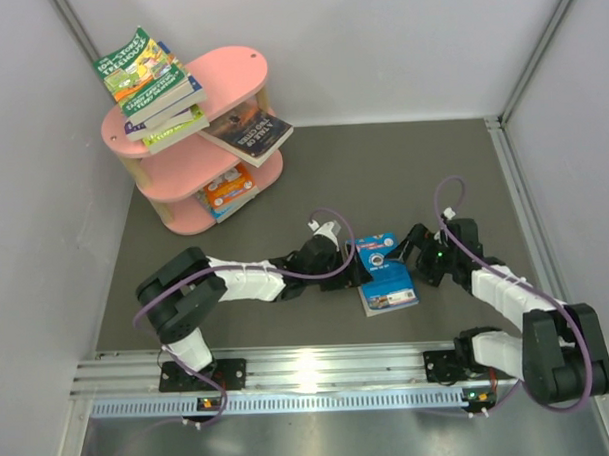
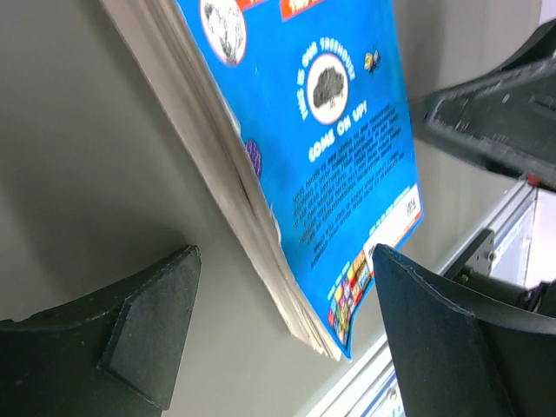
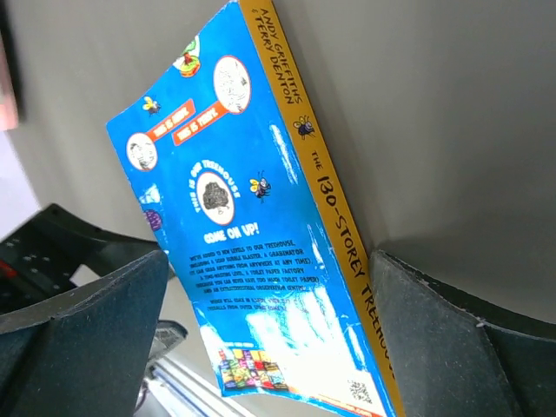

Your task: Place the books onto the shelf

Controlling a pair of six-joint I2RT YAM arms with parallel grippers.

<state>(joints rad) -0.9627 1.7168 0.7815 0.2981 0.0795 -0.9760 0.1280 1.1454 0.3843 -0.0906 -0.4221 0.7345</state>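
A blue Treehouse book [image 1: 389, 282] with a yellow spine lies back cover up on the grey table, between my two grippers. My left gripper [image 1: 360, 272] is at its left, page-edge side and is open. The book's near corner [image 2: 347, 287] sits between the left fingers [image 2: 148, 321]. My right gripper [image 1: 417, 263] is open on the spine side, its jaws straddling the book [image 3: 261, 261], and one finger [image 3: 452, 330] sits close beside the spine. The pink shelf [image 1: 244, 70] stands at the back left. Several books [image 1: 149, 78] are stacked on its top board, a dark one [image 1: 251, 133] lies on the middle board, and orange-blue ones [image 1: 228, 191] on the bottom.
Grey walls close in the left, back and right sides. A metal rail [image 1: 310, 373] carrying both arm bases runs along the near edge. In the left wrist view the right gripper's black body [image 2: 495, 95] shows beyond the book.
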